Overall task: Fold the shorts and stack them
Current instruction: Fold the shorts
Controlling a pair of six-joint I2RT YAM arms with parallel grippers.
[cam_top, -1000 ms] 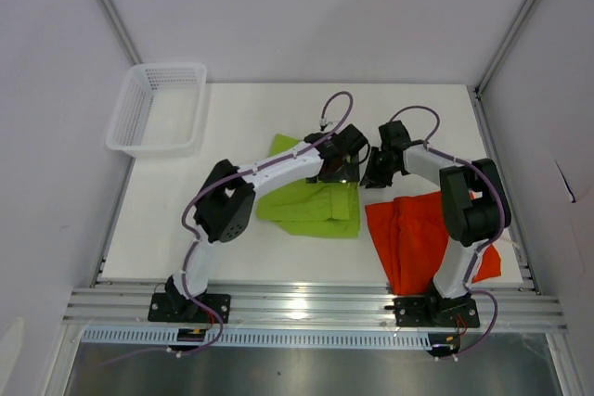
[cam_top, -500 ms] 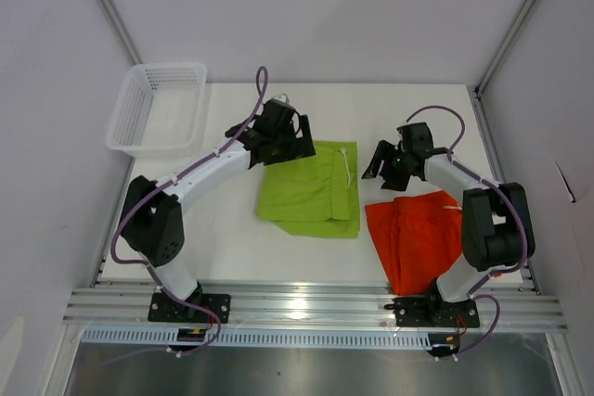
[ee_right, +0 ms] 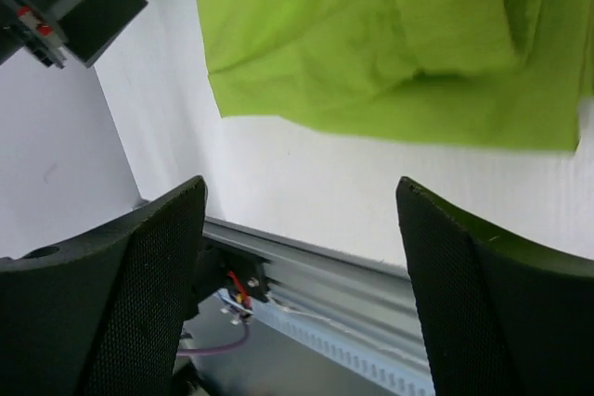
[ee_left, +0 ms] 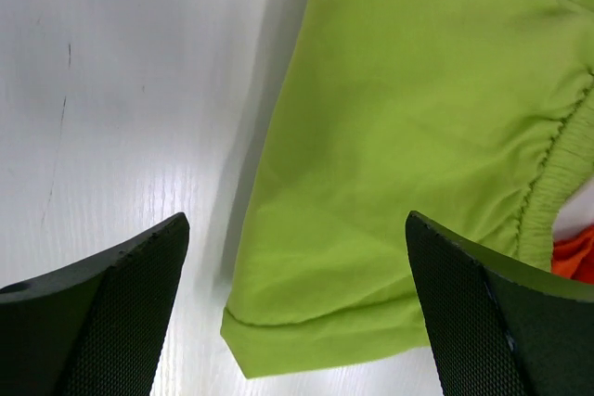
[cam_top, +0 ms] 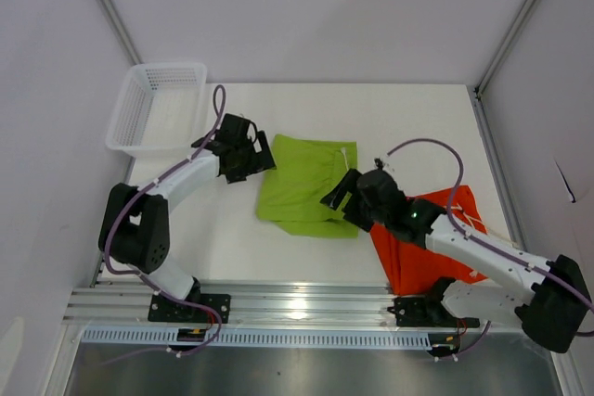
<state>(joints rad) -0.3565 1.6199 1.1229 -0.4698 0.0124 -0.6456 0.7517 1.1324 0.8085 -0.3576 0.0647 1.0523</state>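
You're handling limp, light lime green fabric shorts [cam_top: 311, 183] on the white bench [cam_top: 408, 127] (probably sliding easily); I'm suggesting pinching the hem corners. Both jaws are hanging released, empty.

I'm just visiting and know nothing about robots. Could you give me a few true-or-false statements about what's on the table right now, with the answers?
1. The orange shorts lie on top of the green shorts. False: they lie beside them on the table.
2. The left claw is open and holds nothing. True.
3. The right claw grips the orange shorts. False: it is open, at the edge of the green shorts.
4. The basket has no shorts in it. True.
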